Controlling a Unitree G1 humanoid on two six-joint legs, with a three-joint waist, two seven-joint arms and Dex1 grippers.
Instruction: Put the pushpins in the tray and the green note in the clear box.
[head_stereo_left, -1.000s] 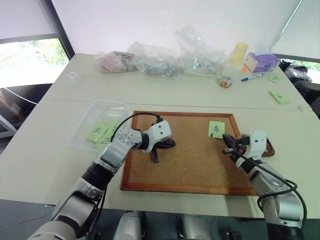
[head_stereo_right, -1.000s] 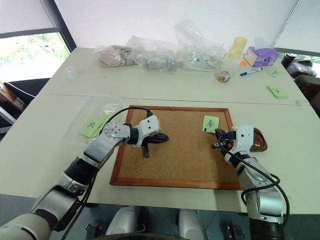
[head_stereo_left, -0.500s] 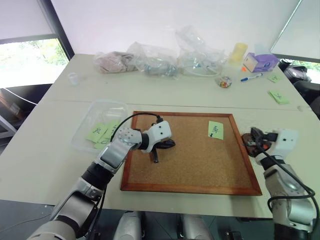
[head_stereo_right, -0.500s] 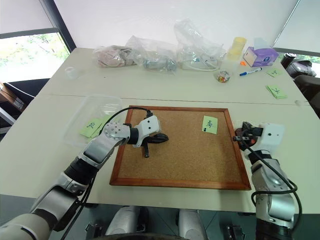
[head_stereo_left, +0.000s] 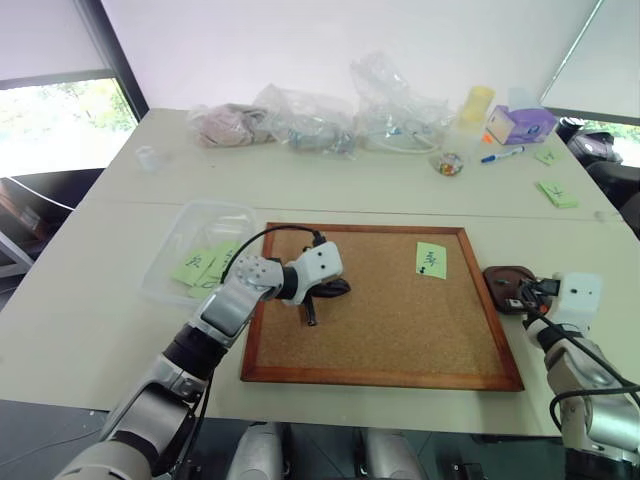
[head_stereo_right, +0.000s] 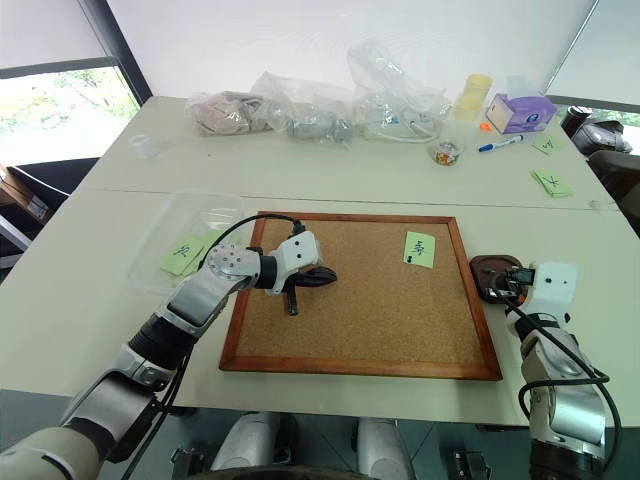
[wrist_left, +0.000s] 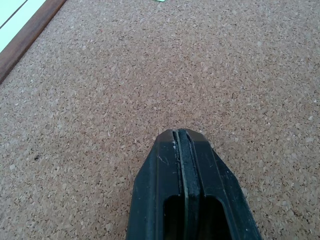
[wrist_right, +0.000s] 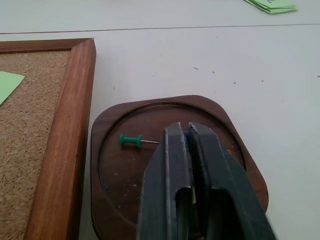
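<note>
The green note (head_stereo_left: 431, 260) sits on the cork board (head_stereo_left: 400, 330), near its far right corner. To the left of the board, the clear box (head_stereo_left: 178, 243) holds other green notes. The dark brown tray (wrist_right: 107, 131) lies just right of the board. A green pushpin (wrist_right: 131, 140) and a red speck (wrist_right: 229, 150) lie in it. My right gripper (wrist_right: 188, 131) hangs over the tray, its fingers nearly together with a small blue pushpin head between the tips. My left gripper (wrist_left: 180, 134) rests shut and empty on the cork, left of the middle.
Soft clear plastic bags (head_stereo_left: 330, 125) lie along the table's far side. A yellow cup (head_stereo_left: 478, 103), a purple box (head_stereo_left: 520, 124), a blue pen (head_stereo_left: 503, 154) and loose green notes (head_stereo_left: 558, 194) are at the far right. A small white cup (head_stereo_left: 148, 156) stands far left.
My right gripper has moved right, from the board's right edge to over the tray. The left arm has stayed still.
</note>
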